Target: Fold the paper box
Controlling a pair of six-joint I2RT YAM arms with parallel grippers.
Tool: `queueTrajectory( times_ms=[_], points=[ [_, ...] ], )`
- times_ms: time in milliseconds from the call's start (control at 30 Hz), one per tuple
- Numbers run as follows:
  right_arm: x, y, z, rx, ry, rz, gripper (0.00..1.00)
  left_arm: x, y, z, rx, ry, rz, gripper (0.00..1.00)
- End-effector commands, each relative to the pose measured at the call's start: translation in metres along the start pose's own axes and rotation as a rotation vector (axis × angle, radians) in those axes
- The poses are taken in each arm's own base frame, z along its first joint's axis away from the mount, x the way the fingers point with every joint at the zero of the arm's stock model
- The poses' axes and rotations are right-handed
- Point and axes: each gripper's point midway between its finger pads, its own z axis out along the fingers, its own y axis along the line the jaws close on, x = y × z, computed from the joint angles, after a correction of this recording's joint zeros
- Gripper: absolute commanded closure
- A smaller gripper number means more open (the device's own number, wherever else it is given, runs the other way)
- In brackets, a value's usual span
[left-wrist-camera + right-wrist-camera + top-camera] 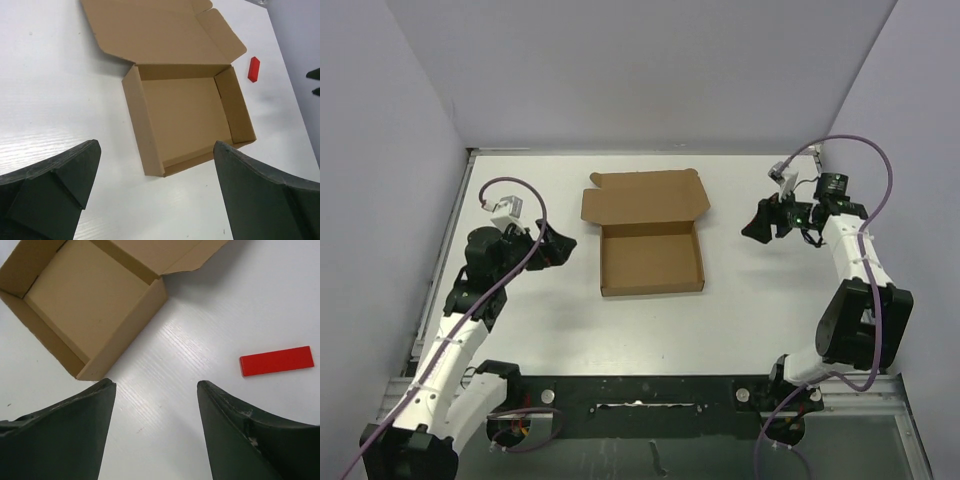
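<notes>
On table (740, 320), one paper box (650, 258), one block (253, 69)

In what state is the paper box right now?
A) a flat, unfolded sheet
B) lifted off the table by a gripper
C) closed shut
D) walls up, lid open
D: the paper box has its side walls standing upright, and its lid is open at the far side.

Paper box (650, 262): plain brown corrugated cardboard, shallow rectangular tray, interior empty. Walls stand upright on all four sides. Lid panel open, tilted back, raised off the table (740, 320), hinged at tray's 12 o'clock edge. Small tabs on lid at 3 and 9 o'clock unfolded. Position: table centre, base flat, edges square to table.
</notes>
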Motion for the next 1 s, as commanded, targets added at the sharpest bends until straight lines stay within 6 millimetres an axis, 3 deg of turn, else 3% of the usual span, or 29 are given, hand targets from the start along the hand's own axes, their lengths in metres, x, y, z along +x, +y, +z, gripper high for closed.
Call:
queueTrajectory(
  times_ms=[0,100,300,433,633,967],
  points=[
    [-0.016,-0.031,0.009,0.112,0.064,0.132,0.34,0.008,-0.002,-0.02,0.058,0.047,0.07,0.02],
    [0.002,-0.058,0.024,0.31,0.224,0.178,0.32,0.02,0.018,-0.025,-0.021,0.097,0.137,0.02],
    [0.007,-0.104,0.033,0.567,0.318,0.357,0.29,0.011,0.028,-0.031,-0.075,0.068,0.166,0.02],
    [0.026,-0.127,0.04,0.678,0.4,0.417,0.26,0.005,0.037,-0.034,-0.113,0.046,0.156,0.02],
    [0.042,-0.146,0.048,0.758,0.445,0.485,0.23,0.0,0.046,-0.037,-0.145,0.018,0.14,0.02],
    [0.054,-0.159,0.072,0.73,0.479,0.557,0.27,-0.001,0.049,-0.036,-0.148,0.02,0.133,0.02]
  ],
)
